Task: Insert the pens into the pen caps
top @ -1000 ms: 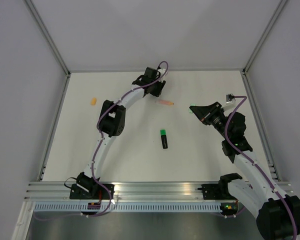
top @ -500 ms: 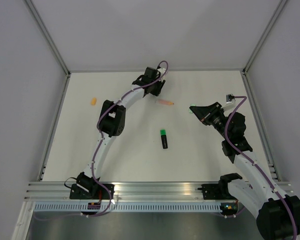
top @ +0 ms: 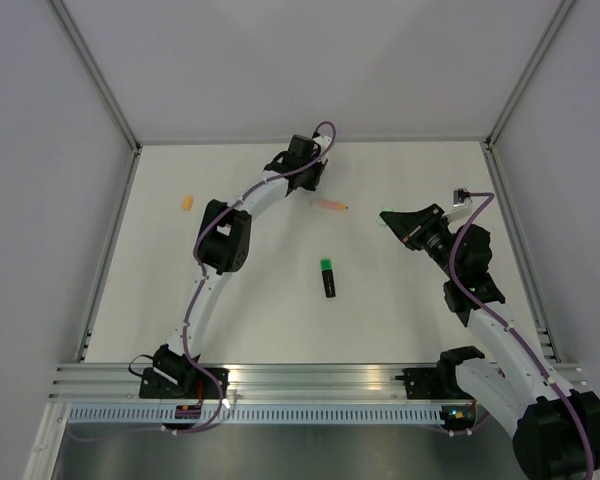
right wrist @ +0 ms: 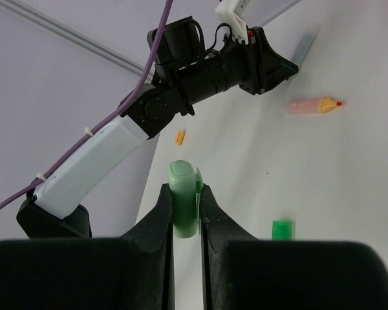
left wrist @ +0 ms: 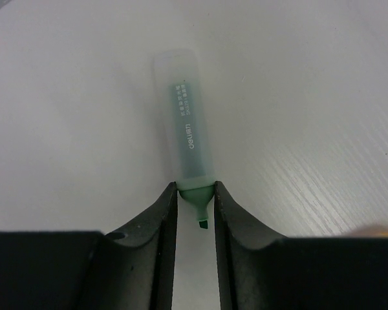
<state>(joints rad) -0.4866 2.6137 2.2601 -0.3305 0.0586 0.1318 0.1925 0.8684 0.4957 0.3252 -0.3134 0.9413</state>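
The left gripper (left wrist: 195, 201) pinched the mint green pen (left wrist: 184, 123) by its nib end on the table (left wrist: 310, 97), while the right gripper (right wrist: 185, 192) clamped the mint green cap (right wrist: 181, 175) aloft.

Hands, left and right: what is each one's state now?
Left hand: closed on the tip end of the pale mint green pen.
Right hand: closed on the pale mint green cap.

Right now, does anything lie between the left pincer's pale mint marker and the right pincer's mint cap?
Yes: the salmon orange marker lies on the white table roughly between them, near the straight path.
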